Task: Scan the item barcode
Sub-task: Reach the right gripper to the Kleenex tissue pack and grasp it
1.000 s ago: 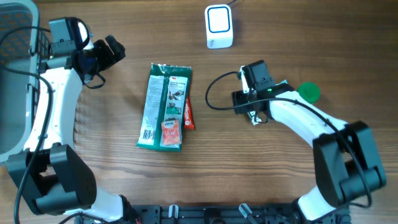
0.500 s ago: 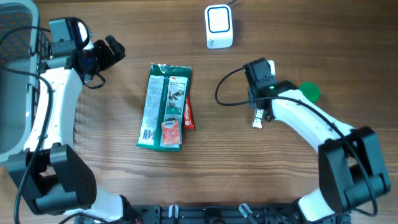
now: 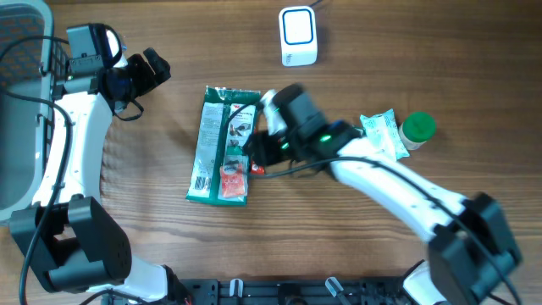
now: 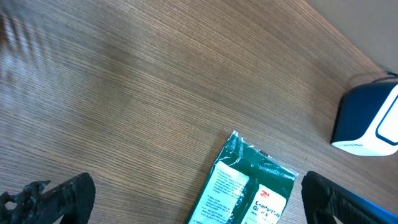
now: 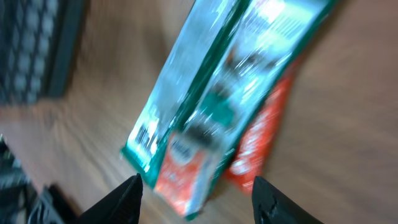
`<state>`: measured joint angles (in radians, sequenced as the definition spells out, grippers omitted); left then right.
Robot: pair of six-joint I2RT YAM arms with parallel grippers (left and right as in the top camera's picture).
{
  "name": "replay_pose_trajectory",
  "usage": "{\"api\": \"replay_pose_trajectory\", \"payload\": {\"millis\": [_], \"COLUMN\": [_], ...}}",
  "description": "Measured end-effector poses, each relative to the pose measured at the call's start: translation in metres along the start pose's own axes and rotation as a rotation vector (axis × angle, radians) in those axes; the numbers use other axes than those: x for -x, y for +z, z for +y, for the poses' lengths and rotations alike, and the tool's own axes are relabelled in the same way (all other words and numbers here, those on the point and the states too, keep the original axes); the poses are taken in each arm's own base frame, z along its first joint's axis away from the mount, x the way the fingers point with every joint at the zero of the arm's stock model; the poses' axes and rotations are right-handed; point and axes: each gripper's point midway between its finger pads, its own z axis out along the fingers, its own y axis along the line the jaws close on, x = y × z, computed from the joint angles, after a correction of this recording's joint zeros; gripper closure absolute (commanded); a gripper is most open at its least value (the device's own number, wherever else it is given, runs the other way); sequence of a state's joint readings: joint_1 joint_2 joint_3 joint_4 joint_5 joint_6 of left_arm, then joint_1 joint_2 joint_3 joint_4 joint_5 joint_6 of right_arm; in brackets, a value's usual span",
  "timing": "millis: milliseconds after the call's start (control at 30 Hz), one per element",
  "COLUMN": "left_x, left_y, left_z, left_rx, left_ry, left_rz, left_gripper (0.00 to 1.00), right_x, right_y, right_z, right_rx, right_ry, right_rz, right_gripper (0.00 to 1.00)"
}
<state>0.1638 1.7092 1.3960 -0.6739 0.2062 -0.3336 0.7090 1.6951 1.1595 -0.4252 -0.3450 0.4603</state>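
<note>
Item: the flat green plastic packet (image 3: 222, 144) lies mid-table, with a small orange-red sachet (image 3: 256, 163) touching its right edge.
Change: the right gripper (image 5: 196, 183) has swung over from the right and now hangs over the packet, fingers spread and empty.
Meaning: the pickup looks about to start; items already handled lie set aside at the right.
Left gripper (image 3: 155, 68): spread wide, empty, well apart from the packet.
Scanner: a white box with a blue-rimmed window (image 3: 298, 36), farther up the table.
Obstacle: the sachet may get pinched along with the packet.

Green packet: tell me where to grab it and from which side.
Pinch the green packet across its narrow width near the end facing the scanner, coming down from above. It lies flat, so only its long edges offer a bite, and the orange packet and red packet crowd its other half.
</note>
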Motion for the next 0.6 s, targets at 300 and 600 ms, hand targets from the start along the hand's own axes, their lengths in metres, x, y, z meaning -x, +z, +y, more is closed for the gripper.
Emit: {"api": "replay_pose_trajectory", "payload": {"millis": [300,600], "left_x": [0.0,0.0], "left_y": [0.0,0.0], "left_z": [0.0,0.0], "left_rx": [0.0,0.0], "left_ry": [0.0,0.0], "left_rz": [0.0,0.0], "left_gripper": [0.0,0.0], "right_x": [-0.07,-0.067], "right_y": [0.064,0.066], "right_z": [0.012,0.011], "right_rx": [-0.019,-0.03], "right_ry": [0.027,0.035], "right_rz": [0.225,0.212], "right_gripper": [0.55,0.55]}}
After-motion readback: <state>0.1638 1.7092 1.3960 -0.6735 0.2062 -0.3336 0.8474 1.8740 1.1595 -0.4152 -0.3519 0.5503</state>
